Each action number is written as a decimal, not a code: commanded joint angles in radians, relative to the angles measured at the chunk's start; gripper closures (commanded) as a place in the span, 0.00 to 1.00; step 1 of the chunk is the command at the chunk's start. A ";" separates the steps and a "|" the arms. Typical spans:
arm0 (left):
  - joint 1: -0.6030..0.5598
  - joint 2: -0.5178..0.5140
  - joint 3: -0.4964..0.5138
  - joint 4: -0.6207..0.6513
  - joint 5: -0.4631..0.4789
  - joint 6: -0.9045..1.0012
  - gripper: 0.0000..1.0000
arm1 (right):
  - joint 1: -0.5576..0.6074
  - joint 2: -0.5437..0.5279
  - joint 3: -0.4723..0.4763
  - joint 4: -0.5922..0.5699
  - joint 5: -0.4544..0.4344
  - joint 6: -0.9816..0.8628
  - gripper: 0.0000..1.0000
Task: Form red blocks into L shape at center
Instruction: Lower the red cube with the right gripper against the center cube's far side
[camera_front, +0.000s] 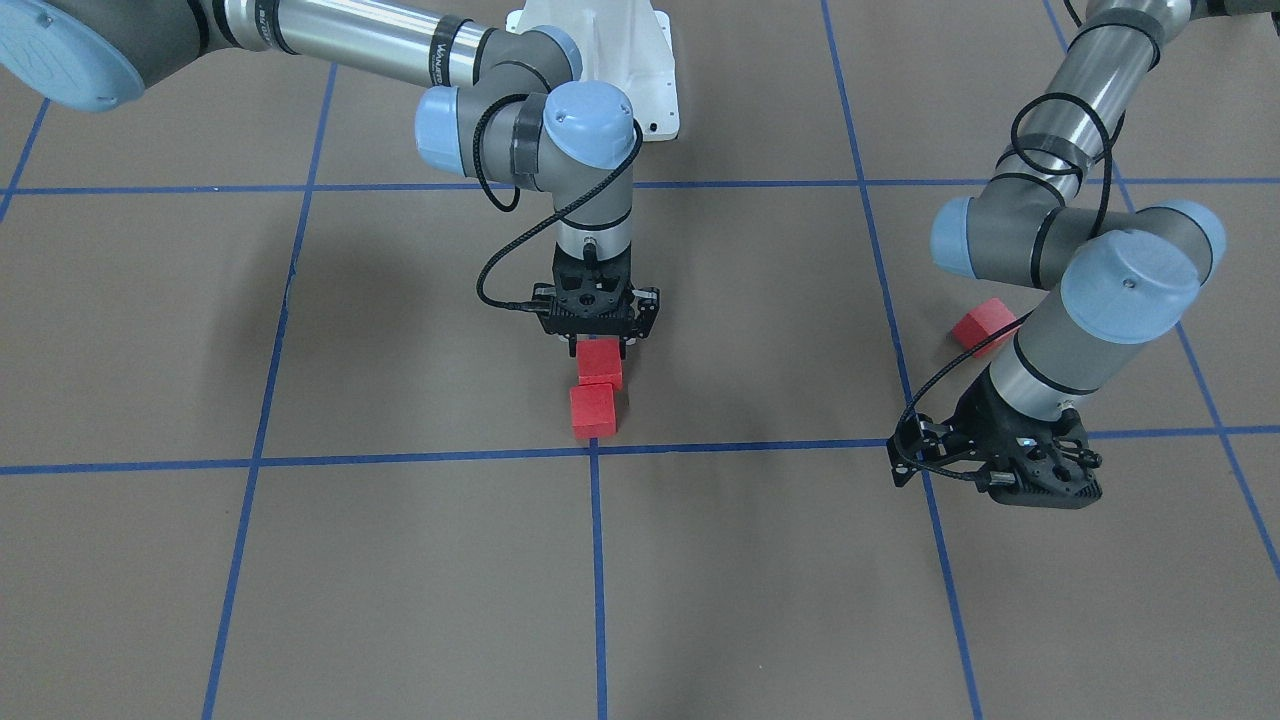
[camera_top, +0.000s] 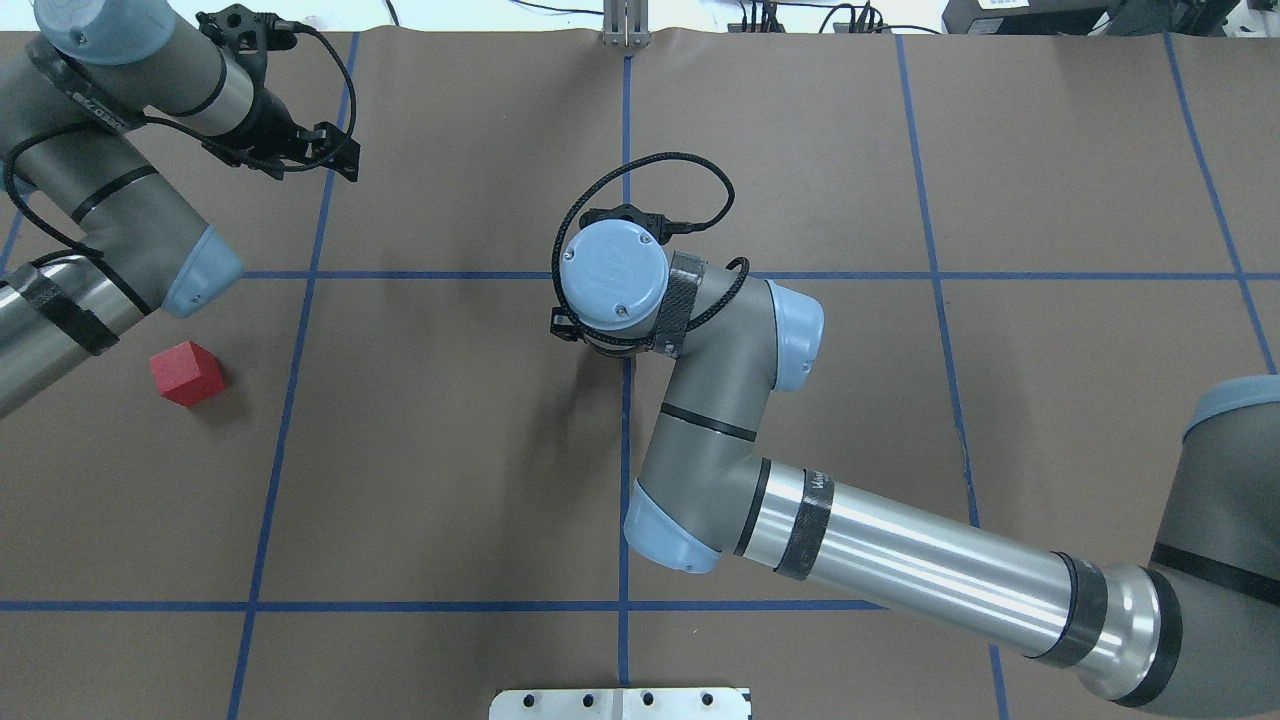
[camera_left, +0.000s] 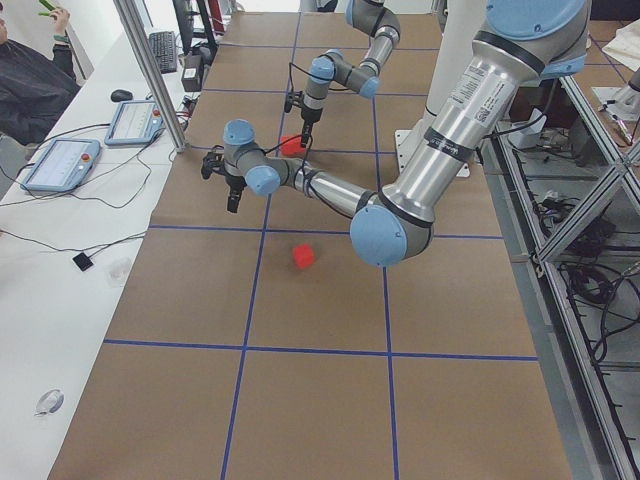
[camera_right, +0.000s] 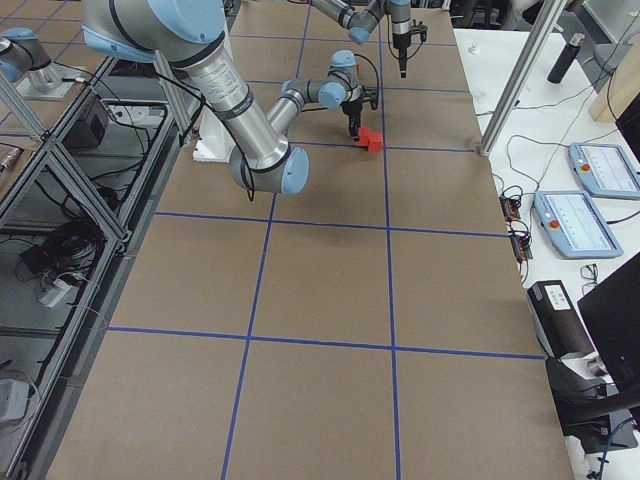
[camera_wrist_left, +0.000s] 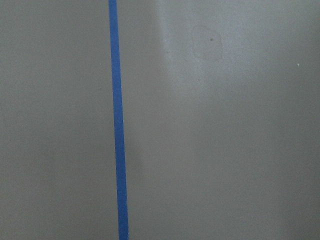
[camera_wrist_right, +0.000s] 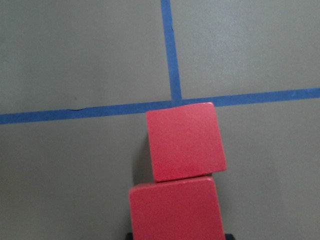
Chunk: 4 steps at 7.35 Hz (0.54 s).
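blue tape line on brown surface

**Three Blocks, Two Arms, One Operator**

There are three red blocks: two that touch each other and a single one well apart. Two robot arms show, the right arm and the left arm, and each carries one gripper, so two in all: the right gripper and the left gripper. Beside the table sit one operator, two tablets, one keyboard and one mouse.
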<state>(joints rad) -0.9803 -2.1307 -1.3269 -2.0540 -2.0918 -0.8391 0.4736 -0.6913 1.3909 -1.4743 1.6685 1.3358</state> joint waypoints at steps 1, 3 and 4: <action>0.002 0.000 0.000 0.000 0.001 0.000 0.01 | 0.010 -0.005 0.000 0.000 0.020 -0.018 0.72; 0.002 -0.002 0.002 0.001 0.001 0.000 0.01 | 0.014 -0.007 0.000 0.005 0.030 -0.038 0.71; 0.002 -0.003 0.002 0.000 0.001 0.000 0.01 | 0.014 -0.008 -0.001 0.006 0.030 -0.040 0.71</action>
<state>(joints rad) -0.9788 -2.1324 -1.3259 -2.0534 -2.0909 -0.8391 0.4866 -0.6980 1.3911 -1.4701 1.6962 1.3027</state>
